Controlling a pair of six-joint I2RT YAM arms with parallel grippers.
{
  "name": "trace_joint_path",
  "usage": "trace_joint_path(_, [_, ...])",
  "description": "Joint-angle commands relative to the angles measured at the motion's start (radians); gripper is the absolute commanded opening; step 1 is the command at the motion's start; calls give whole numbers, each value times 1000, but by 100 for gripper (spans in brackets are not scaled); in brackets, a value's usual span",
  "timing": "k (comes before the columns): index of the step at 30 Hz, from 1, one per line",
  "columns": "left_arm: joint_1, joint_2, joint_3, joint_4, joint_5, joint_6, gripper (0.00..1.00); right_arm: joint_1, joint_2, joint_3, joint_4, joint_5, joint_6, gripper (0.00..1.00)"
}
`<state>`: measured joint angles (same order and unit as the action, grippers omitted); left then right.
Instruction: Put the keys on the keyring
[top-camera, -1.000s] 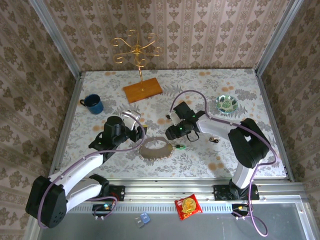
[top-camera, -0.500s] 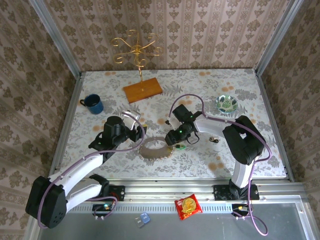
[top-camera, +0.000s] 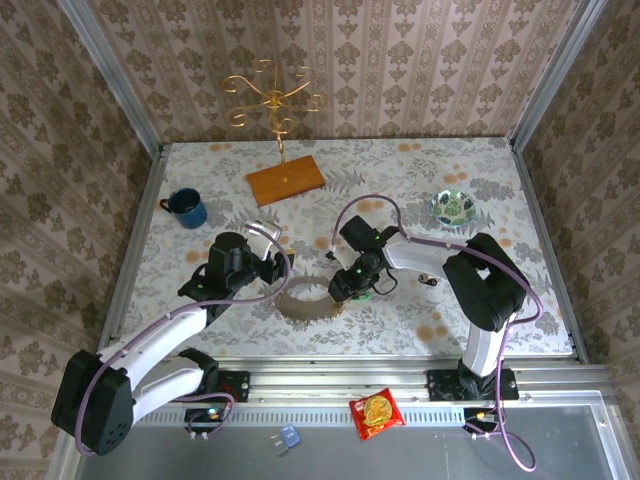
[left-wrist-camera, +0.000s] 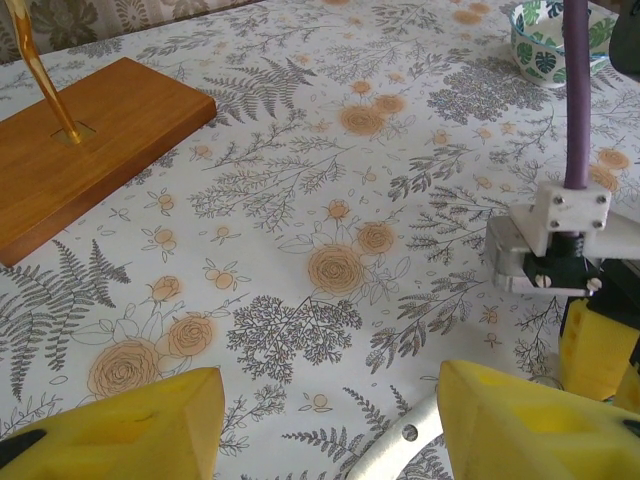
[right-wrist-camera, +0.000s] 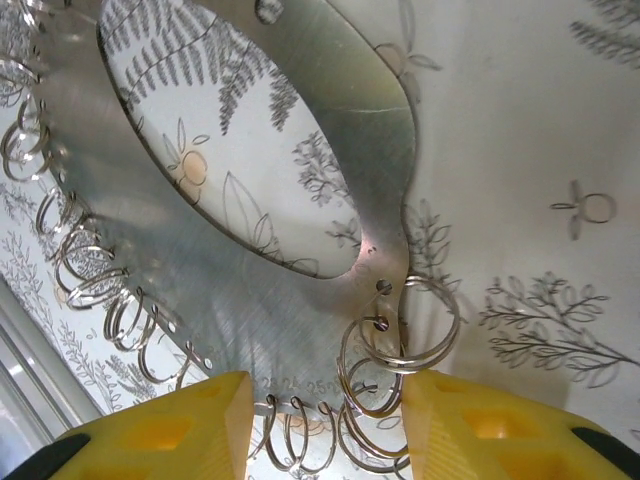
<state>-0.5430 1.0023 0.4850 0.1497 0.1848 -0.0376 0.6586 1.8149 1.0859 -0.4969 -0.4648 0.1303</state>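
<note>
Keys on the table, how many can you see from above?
2. A green-headed metal key lies just right of the right gripper. A small dark silvery key lies farther right, beside the right arm. More could be hidden underneath it.

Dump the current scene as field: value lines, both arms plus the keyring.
left gripper: jaws apart, nothing between them
right gripper: jaws open, straddling small split rings at the keyring's edge
keyring: metal oval band, between the arms
dark key: on table, right of right gripper
other: blue mug, gold stand, bowl
</note>
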Motion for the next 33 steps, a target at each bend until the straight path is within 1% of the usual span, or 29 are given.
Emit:
trace_joint_path(1, [-5, -7, 23, -3, -14, 1, 59, 29, -29, 16, -75, -27, -27, 44])
trace_joint_path(5, [-4, -8, 20, -6, -18, 8, 59, 36, -40, 25, -85, 18, -40, 44])
trace_joint_path(9, [-5, -17, 21, -18, -23, 17, 59, 36, -122, 6, -46, 169, -60, 43])
trace_joint_path(12, [-3, -26, 14, -18, -30, 22, 59, 35, -170, -13, 12, 246, -103, 42])
trace_joint_path(14, [-3, -31, 11, -16, -33, 25, 59, 27, -172, -16, 19, 254, -128, 42])
trace_joint_path(18, [-4, -38, 10, -20, -35, 26, 59, 27, -106, 42, -66, 227, -153, 40])
trace_joint_path(20, [-3, -42, 7, -19, -35, 27, 59, 38, -81, 55, -80, 226, -166, 39])
trace_joint_path(24, [-3, -47, 7, -24, -38, 32, 59, 45, -51, 75, -88, 259, -165, 38])
trace_joint_path(26, [-3, -51, 8, -27, -38, 33, 59, 38, -28, 115, -131, 265, -106, 38])
trace_joint_path(27, [-3, -53, 8, -28, -39, 33, 59, 37, -18, 136, -147, 275, -51, 38])
trace_joint_path(29, [-3, -57, 10, -36, -39, 35, 59, 37, -11, 168, -179, 307, 161, 38])
trace_joint_path(31, [-3, -62, 6, -37, -45, 33, 59, 40, -6, 189, -219, 301, 346, 38])
trace_joint_path(33, [-4, -62, -3, -25, -48, 27, 59, 58, -35, 155, -181, 291, 486, 37])
